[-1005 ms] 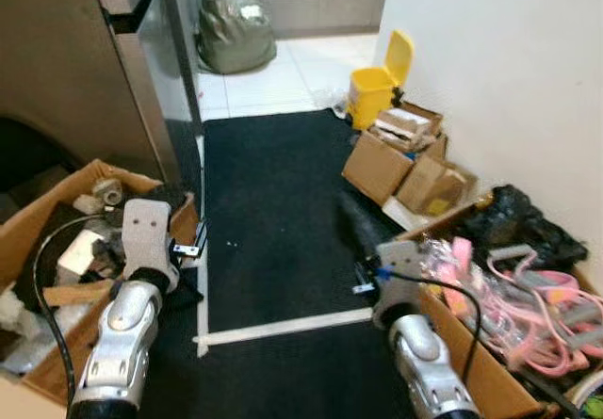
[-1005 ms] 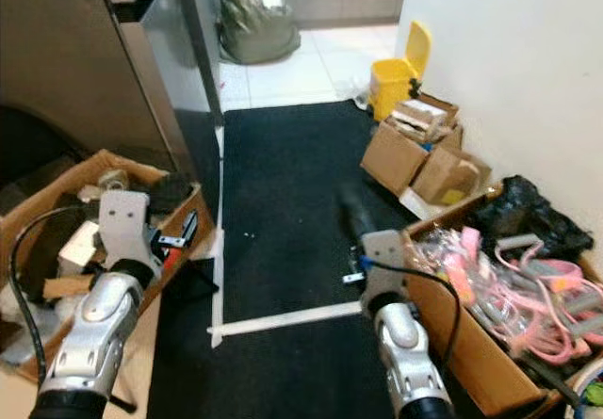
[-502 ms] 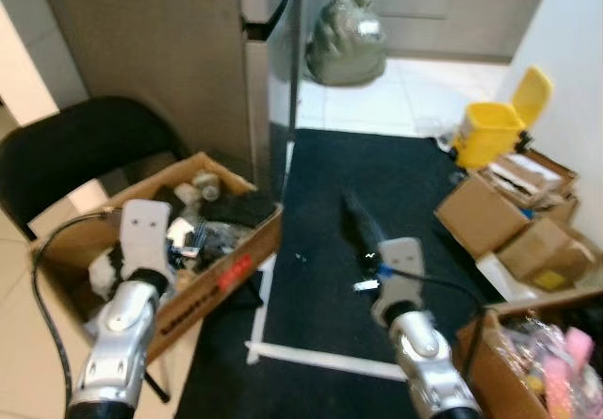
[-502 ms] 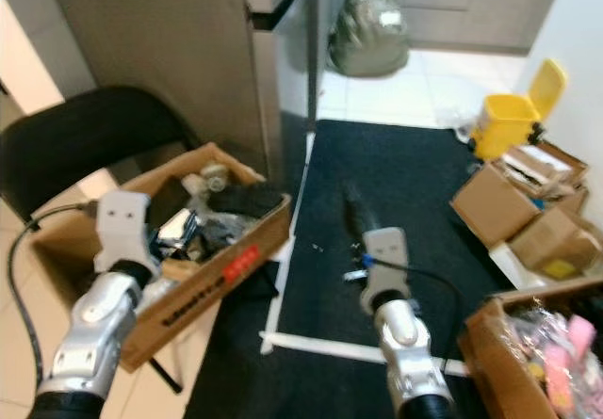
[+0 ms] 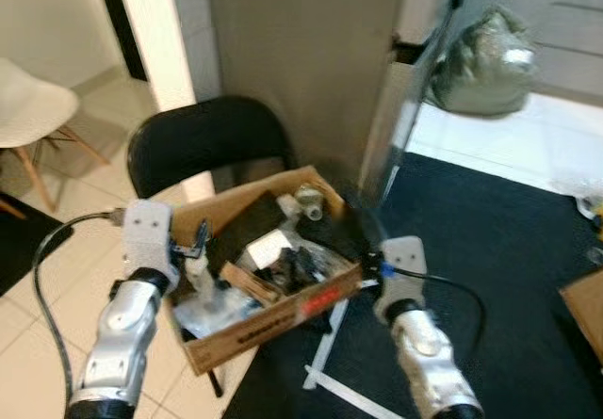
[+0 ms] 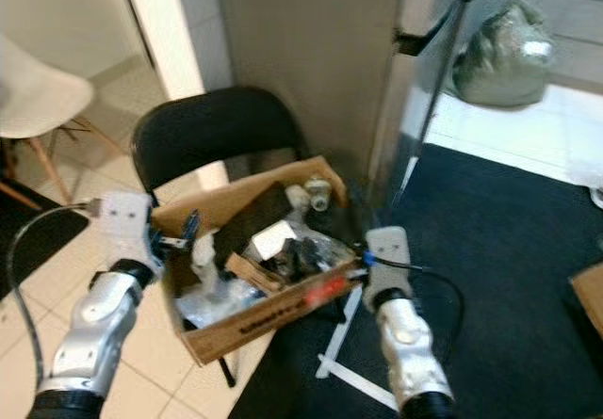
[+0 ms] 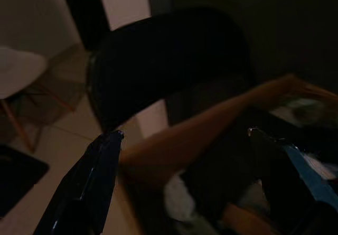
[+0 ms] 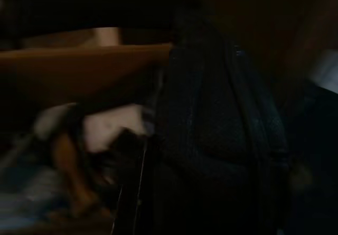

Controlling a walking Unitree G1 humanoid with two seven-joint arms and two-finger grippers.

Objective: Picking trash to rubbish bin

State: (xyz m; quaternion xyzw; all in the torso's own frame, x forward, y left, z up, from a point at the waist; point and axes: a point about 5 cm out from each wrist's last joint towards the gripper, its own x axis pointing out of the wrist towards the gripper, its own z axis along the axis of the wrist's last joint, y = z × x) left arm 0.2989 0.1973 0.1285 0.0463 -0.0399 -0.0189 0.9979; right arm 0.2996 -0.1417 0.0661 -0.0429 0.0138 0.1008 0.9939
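- We see our left gripper (image 5: 200,242) raised at the left rim of a cardboard box (image 5: 283,320). In the left wrist view its two black fingers (image 7: 87,185) stand wide apart, with nothing between them.
- We see our right gripper (image 5: 367,235) at the right end of the same box, just beside its near right corner. The right wrist view is very dark and blurred, so we cannot tell whether its fingers are apart or together.
- The box lies between our two grippers, resting on the seat of a black chair (image 5: 203,146). The chair's backrest rises beyond the box, ahead of the left gripper.
- The trash (image 5: 273,264) lies inside the box: a white piece (image 5: 265,248), dark crumpled items (image 5: 300,266), a pale roll-shaped item (image 5: 309,202) near the far rim and clear plastic (image 5: 203,311) at the near left. It is closer to the right gripper than to the left.
- A tall grey-brown cabinet (image 5: 301,52) stands behind the chair, beyond both grippers.
- A black mat (image 5: 490,249) covers the floor on the right gripper's side, with a white tape line (image 5: 330,344) along its edge below that arm.
- A full grey-green bag (image 5: 485,61) sits on white tiles far ahead of the right gripper.
- A white chair (image 5: 38,118) stands well apart, out past the left gripper.
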